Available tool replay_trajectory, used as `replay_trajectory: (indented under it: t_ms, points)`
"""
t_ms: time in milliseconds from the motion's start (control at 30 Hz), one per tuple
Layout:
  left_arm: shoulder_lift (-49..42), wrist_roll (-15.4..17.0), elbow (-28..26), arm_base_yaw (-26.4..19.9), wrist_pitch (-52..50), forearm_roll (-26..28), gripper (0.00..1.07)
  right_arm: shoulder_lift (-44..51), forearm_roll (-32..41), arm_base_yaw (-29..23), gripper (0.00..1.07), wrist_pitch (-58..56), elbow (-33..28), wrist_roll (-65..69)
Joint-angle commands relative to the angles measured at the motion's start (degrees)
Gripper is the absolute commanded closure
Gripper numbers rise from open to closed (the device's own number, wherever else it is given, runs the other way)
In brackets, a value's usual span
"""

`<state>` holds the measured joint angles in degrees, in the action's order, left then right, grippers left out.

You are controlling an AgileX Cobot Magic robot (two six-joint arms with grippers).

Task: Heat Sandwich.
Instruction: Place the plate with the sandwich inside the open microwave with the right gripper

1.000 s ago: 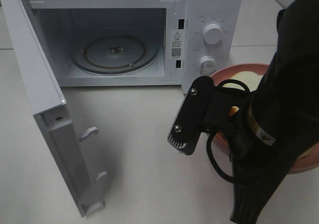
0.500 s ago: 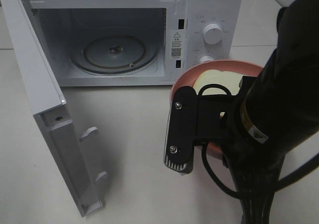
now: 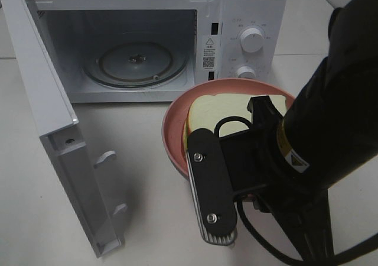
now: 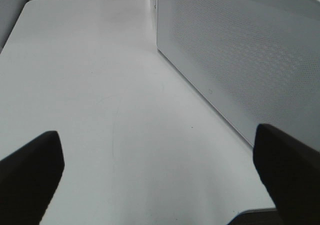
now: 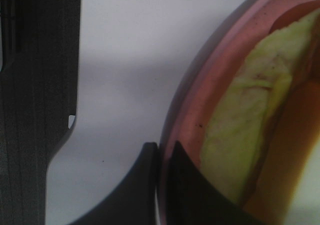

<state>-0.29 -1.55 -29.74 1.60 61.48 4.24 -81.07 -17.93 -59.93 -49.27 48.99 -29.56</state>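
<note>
My right fingers [image 5: 142,190] are pinched almost closed on the rim of the plate [image 5: 197,100], one tip inside the rim and one outside. The sandwich [image 5: 235,150] lies on the plate just past them. My left fingers [image 4: 30,175] are spread wide with nothing between them, low over the surface [image 4: 115,110] beside a white perforated panel. From above, the plate hangs in front of the knobs of the microwave [image 3: 254,6], to the right of the open cavity. I judge the step in hand to be carrying it onto the turntable [image 3: 136,59]. Since I grip only one spot on the rim, the far side may droop, so I should hold it level and move slowly or the sandwich could slide. The edges to clear are the cavity's right post and its front sill, so the plate should go leftward first, above the sill, then in. The door [image 3: 41,88] stands wide open on the left, and bare surface lies before the cavity.
</note>
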Motion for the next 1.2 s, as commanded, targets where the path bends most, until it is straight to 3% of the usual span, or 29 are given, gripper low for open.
replay_trajectory:
  t_ms: [33, 233, 567, 767, 1200]
  points:
    - [-0.92, 0.06, 0.11, -0.29, -0.17, 0.11, 0.09, 0.46, -0.4, -0.23, 1.07, 0.52, -0.06, -1.6]
    - [-0.92, 0.06, 0.11, -0.29, -0.17, 0.11, 0.09, 0.46, -0.4, -0.23, 1.07, 0.97, -0.06, -0.4]
    - [-0.92, 0.06, 0.11, -0.29, -0.17, 0.11, 0.09, 0.46, -0.17, 0.06, 1.07, 2.81, -0.06, -10.89]
    - [-0.92, 0.06, 0.11, -0.29, -0.17, 0.11, 0.09, 0.46, 3.09, 5.9, 1.07, 4.13, -0.06, -20.11]
    - [-0.92, 0.06, 0.11, -0.29, -0.17, 0.11, 0.09, 0.46, 9.85, 13.52, 1.07, 4.93, -0.06, -43.43]
